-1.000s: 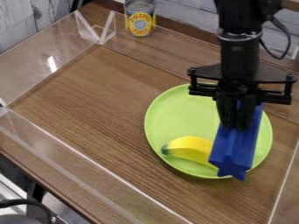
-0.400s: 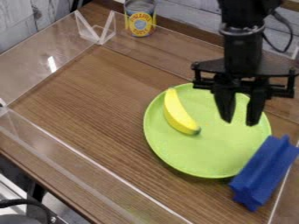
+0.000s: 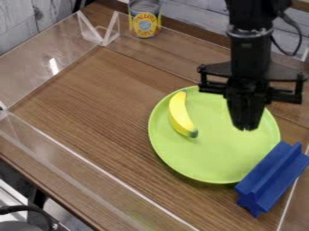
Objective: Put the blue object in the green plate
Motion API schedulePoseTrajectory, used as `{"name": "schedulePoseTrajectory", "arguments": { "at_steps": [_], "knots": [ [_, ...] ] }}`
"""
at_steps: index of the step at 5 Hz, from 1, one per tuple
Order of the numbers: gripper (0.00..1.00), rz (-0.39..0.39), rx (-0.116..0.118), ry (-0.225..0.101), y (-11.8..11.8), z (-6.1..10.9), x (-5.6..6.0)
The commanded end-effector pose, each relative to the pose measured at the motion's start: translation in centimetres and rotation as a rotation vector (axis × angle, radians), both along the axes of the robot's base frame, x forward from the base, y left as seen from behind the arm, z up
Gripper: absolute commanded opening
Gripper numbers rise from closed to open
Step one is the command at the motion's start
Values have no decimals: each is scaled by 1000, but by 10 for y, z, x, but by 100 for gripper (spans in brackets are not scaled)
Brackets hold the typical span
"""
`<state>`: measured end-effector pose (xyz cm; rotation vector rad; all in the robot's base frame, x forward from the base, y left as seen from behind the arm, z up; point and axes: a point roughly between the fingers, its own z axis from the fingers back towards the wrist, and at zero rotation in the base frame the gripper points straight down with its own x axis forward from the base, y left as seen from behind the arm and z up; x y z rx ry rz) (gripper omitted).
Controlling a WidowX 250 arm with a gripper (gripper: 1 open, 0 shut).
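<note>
The deep blue, elongated plastic block with ridged sides is at the lower right edge of the large round lime-green plastic plate. It lies on a slant, its upper end pointing right, and covers part of the plate's shallow rim; whether it rests on that rim or just beside it, I cannot tell. The yellow plastic banana lies inside the plate, near its left rim, with its long side running roughly from the back toward the front.

The black robot gripper hangs over the far right part of the plate, pointing down, apart from both the block and the banana. Its fingers hold neither of them, but how far apart they stand I cannot tell.

The plate sits on a brown wooden table. Well apart, toward the back, a yellow and grey can stands upright. A transparent panel runs along the left side, and a black cable curves at the lower left corner.
</note>
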<state>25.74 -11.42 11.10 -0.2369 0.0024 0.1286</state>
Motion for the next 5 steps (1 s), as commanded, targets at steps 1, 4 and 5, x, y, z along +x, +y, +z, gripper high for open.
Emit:
{"name": "schedulePoseTrajectory", "arguments": {
  "at_steps": [1, 4, 5],
  "knots": [
    [100, -42, -14, -51, -15, 9, -10],
    [100, -103, -11, -61, -41, -21, -27],
    [100, -105, -8, -66, -42, -30, -28]
  ]
}}
